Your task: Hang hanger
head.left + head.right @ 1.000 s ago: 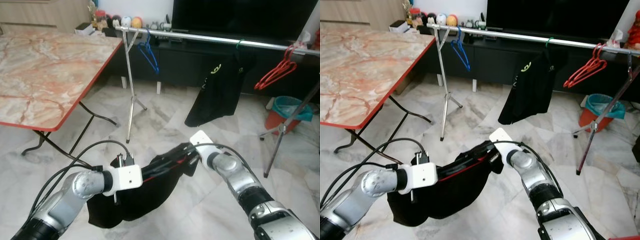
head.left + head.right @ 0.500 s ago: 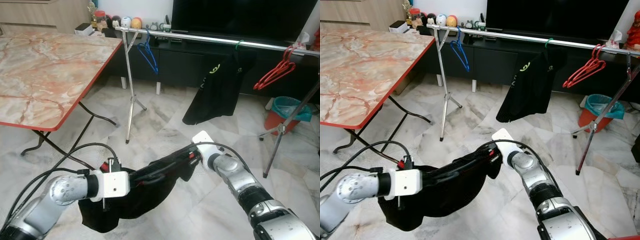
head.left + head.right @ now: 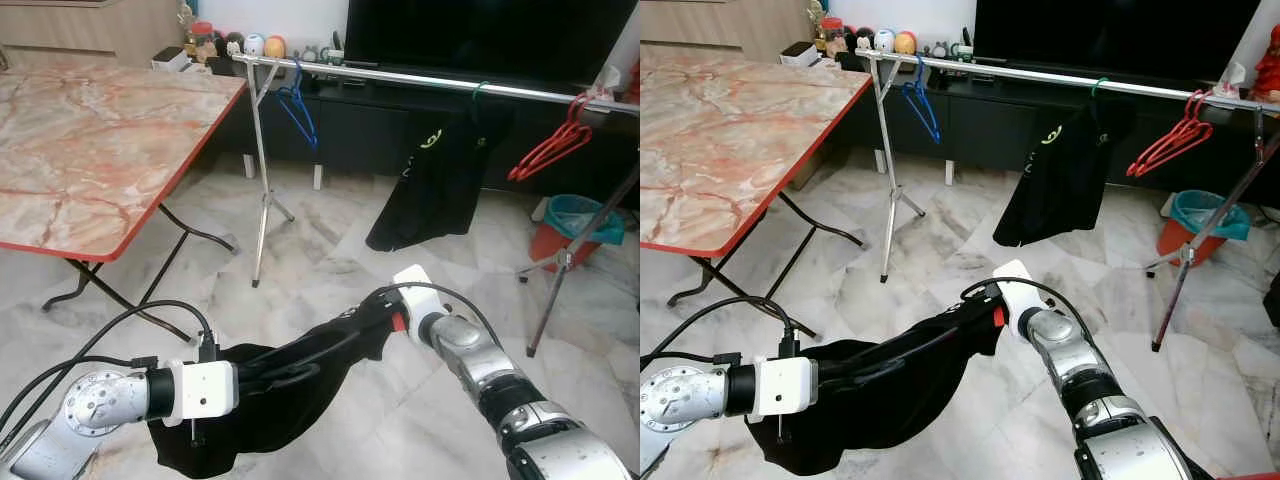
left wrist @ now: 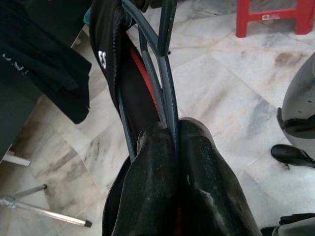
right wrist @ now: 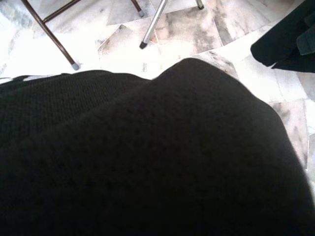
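left tool (image 4: 174, 147): clenched on dark hanger (image 4: 165, 73) partly inside black garment (image 3: 290, 390) | right tool (image 3: 385, 318): at garment's far end, grip unreadable | rail (image 3: 420, 78): well ahead, above both tools | progress: hanger being put into garment, hanging remains

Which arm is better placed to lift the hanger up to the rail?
Probably the left, though the right pincer holds the garment nearer the rail. The left pincer, shut on the hanger, sits higher.

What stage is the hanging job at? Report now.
Under way: the dark hanger is being worked into the black garment. In hand: the left end effector is shut on the hanger, and the right end effector carries the garment's far end. Left: lifting it onto the silver rail, beside the hung black shirt.
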`<state>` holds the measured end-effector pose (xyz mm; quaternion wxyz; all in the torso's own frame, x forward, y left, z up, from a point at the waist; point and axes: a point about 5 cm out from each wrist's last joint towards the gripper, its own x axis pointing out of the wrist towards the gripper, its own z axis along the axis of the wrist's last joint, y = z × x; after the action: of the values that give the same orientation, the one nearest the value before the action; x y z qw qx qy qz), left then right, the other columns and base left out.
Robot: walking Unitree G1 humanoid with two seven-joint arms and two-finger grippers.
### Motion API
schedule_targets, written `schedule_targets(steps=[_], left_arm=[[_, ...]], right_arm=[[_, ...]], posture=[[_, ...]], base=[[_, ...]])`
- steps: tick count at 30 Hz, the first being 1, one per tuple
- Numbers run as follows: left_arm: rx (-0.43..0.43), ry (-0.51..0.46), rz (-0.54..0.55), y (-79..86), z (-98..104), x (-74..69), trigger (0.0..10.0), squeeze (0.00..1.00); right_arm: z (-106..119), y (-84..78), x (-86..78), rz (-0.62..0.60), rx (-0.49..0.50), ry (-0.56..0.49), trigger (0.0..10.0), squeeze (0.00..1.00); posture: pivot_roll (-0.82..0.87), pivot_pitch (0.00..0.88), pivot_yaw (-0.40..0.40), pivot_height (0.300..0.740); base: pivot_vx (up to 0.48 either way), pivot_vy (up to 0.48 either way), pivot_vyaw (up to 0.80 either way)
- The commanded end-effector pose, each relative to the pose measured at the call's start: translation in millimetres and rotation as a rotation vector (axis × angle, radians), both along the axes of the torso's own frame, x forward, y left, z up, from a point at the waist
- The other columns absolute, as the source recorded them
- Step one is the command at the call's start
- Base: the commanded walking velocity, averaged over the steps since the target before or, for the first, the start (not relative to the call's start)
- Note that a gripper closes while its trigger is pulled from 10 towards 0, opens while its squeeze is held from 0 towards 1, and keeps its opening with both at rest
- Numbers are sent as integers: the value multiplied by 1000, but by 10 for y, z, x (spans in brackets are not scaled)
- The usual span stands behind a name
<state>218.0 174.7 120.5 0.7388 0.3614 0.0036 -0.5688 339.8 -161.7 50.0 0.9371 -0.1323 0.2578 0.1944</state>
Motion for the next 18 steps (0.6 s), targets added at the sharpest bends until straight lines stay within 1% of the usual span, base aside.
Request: schedule_targets(steps=[1, 3, 4, 6, 7, 8, 10, 11, 12, 13, 14, 15, 18], left_arm=[[155, 98, -73, 223, -56, -163, 10000, 0], [204, 124, -77, 254, -89, -187, 10000, 0], [266, 115, -75, 300, -133, -178, 10000, 0], [305, 107, -51, 340, -166, -147, 10000, 0], [346, 100, -52, 356, -200, -129, 10000, 0], [355, 99, -55, 358, -208, -128, 10000, 0], [396, 66, -64, 359, -233, -107, 10000, 0], [421, 43, -71, 352, -258, -90, 10000, 0], [460, 4, -57, 363, -273, -45, 10000, 0], [460, 4, -57, 363, -273, -45, 10000, 0], [498, -5, -30, 392, -288, -9, 10000, 0], [498, -5, -30, 392, -288, -9, 10000, 0], [540, -59, 0, 410, -309, 74, 10000, 0]], right_arm=[[132, -716, 14, -295, -63, -28, 0, 0], [159, -715, 29, -290, -58, -45, 0, 0], [191, -705, 48, -279, -49, -59, 0, 0], [224, -667, 72, -251, -35, -70, 0, 0], [249, -618, 95, -222, -28, -80, 0, 0], [254, -608, 99, -217, -28, -82, 0, 0], [271, -576, 116, -200, -27, -86, 0, 0], [295, -535, 137, -178, -27, -94, 0, 0], [318, -503, 155, -164, -20, -99, 0, 0], [318, -503, 155, -164, -20, -99, 0, 0], [331, -472, 166, -141, -18, -100, 0, 0], [331, -472, 166, -141, -18, -100, 0, 0], [358, -405, 190, -117, -9, -111, 0, 0]], posture=[[124, 0, -66, 740], [124, 0, -66, 740], [123, 0, -63, 740], [122, 0, -63, 740], [120, 0, -63, 740], [120, 0, -63, 740], [120, 0, -63, 740], [120, 0, -64, 740], [120, 0, -64, 740], [120, 0, -64, 740], [121, 0, -64, 740], [121, 0, -64, 740], [123, 0, -66, 740]], base=[[0, 0, 0], [0, 0, 0], [0, 0, 0], [0, 0, 0], [0, 0, 0], [0, 0, 0], [0, 0, 0], [0, 0, 0], [0, 0, 0], [0, 0, 0], [0, 0, 0], [0, 0, 0], [0, 0, 0]])
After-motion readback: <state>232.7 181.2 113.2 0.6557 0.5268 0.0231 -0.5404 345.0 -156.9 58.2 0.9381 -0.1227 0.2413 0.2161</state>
